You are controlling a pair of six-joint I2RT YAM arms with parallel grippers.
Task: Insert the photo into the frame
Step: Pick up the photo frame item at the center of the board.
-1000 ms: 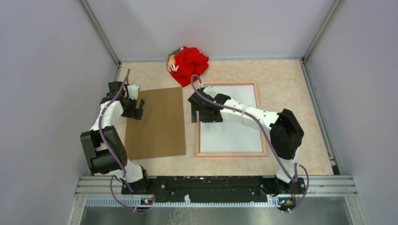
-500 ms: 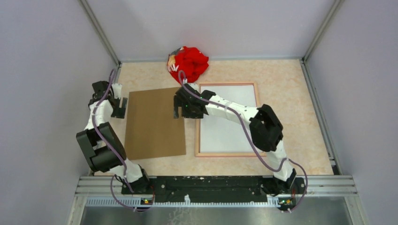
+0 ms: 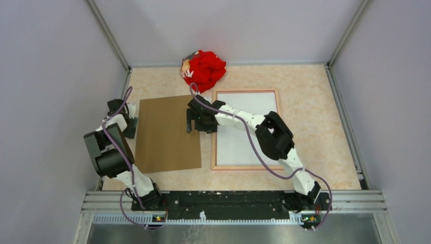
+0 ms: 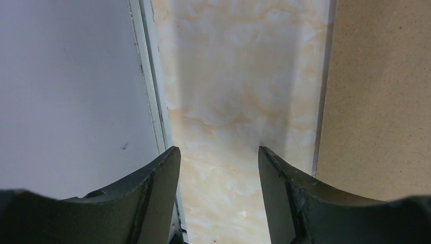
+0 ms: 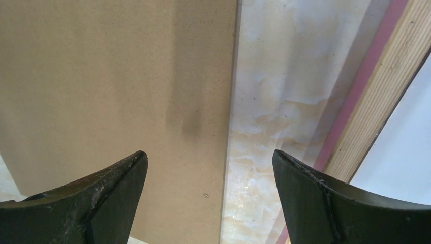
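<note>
Frame (image 5: 378,112) lies just beside the right fingers (image 5: 330,203) — panel (image 5: 117,76) beneath them.

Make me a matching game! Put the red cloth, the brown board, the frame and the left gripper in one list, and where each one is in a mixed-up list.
Things:
1. red cloth
2. brown board
3. frame
4. left gripper

Places:
A. furthest to the right
B. furthest to the left
C. at the very back
D. lying flat, just left of the frame

Pairs: 1-C, 2-D, 3-A, 4-B.
</note>
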